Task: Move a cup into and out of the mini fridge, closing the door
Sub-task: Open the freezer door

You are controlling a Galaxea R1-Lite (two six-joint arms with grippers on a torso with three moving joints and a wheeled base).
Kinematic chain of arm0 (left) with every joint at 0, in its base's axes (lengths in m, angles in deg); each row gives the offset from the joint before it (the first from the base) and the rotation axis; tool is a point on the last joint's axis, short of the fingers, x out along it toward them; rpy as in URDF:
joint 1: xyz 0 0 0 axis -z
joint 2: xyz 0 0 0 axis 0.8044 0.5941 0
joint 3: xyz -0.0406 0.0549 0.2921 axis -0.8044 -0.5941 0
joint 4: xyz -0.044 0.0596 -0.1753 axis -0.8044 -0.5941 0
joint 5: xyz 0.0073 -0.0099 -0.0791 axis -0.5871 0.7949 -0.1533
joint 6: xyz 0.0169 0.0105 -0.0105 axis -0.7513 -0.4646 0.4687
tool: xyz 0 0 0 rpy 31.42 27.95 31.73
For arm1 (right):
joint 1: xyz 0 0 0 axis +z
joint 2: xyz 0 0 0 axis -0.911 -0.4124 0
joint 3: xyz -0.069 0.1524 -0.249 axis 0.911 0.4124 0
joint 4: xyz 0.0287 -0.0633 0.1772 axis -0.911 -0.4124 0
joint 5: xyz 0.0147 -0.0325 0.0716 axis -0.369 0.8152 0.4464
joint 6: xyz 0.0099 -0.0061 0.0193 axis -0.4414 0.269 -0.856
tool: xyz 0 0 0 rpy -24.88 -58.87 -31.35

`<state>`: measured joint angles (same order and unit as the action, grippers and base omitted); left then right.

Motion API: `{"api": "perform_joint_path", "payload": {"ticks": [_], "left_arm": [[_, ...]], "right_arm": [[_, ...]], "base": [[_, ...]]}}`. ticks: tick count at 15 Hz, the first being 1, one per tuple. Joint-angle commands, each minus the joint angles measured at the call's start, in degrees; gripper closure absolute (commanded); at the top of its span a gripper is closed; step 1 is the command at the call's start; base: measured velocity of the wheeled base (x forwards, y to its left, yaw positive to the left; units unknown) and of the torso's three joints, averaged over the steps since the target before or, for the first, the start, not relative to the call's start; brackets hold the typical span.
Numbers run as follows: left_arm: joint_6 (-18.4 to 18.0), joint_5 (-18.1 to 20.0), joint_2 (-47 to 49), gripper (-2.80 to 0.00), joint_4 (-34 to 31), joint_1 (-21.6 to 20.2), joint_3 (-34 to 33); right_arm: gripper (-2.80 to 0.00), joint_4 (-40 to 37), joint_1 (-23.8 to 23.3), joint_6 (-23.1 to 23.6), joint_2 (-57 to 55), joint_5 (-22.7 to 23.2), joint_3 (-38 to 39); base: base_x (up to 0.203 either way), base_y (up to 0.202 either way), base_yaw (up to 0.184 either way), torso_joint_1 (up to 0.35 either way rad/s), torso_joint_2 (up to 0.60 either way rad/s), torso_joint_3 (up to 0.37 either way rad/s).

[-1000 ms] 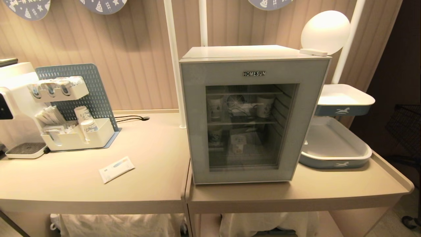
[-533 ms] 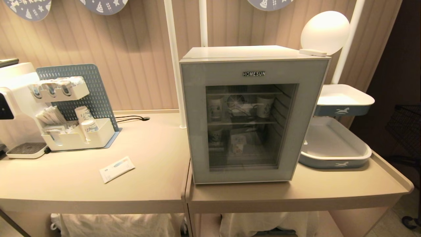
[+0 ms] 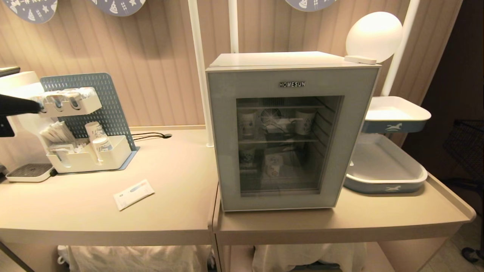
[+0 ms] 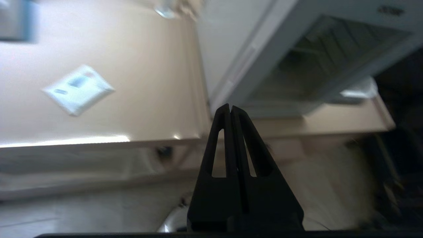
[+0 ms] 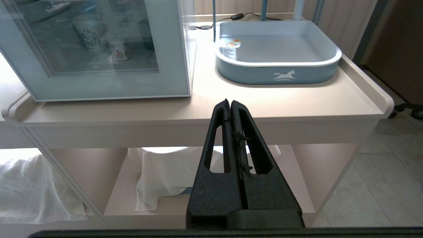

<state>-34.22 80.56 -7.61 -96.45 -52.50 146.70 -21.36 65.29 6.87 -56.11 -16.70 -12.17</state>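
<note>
The mini fridge stands in the middle of the beige table, its glass-windowed door closed. Behind the glass are tall paper cups and a small white pot on the lower shelf. Another small foil-lidded cup sits in the blue-and-white tray right of the fridge. My left gripper is shut and empty, raised at the far left in front of the cup organiser; its wrist view looks down at the table and the white packet, with part of the fridge. My right gripper is shut, empty and low before the table's front edge.
A white organiser with paper cups and sachets stands at the back left beside a coffee machine. A white packet lies on the table. A second tray and a globe lamp are at the right.
My left gripper has risen into the head view at the far left edge, where it did not show before. The fridge, the cups and the right arm have not moved.
</note>
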Motion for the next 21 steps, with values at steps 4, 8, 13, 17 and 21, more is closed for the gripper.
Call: {"api": "perform_joint_path", "payload": {"ticks": [4, 8, 13, 17, 21], "left_arm": [[0.2, 20.7, 10.3, 0.0, 9.3, -1.1, -10.9], [-4.7, 29.7, 14.3, -2.8, 37.3, -3.4, -30.2], [-5.8, 36.6, 24.6, -2.8, 64.6, -3.8, -38.4], [-2.6, 37.6, 33.4, -2.8, 83.3, -0.9, -40.8], [1.4, 38.6, 41.3, -2.8, 95.6, 3.5, -40.5]], "right_arm": [[0.0, 0.0, 0.0, -0.1, -0.1, 0.0, 0.0], [0.0, 0.1, 0.0, -0.1, 0.0, -0.1, 0.0], [0.0, 0.1, 0.0, -0.1, 0.0, -0.1, 0.1], [0.0, 0.1, 0.0, -0.2, 0.0, -0.2, 0.1], [0.0, 3.4, 0.0, -0.2, 0.0, -0.1, 1.1]], "base": [[0.0, 0.0, 0.0, 0.0, 0.0, 0.0], [0.0, 0.0, 0.0, 0.0, 0.0, 0.0], [0.0, 0.0, 0.0, 0.0, 0.0, 0.0], [0.0, 0.0, 0.0, 0.0, 0.0, 0.0], [0.0, 0.0, 0.0, 0.0, 0.0, 0.0]]}}
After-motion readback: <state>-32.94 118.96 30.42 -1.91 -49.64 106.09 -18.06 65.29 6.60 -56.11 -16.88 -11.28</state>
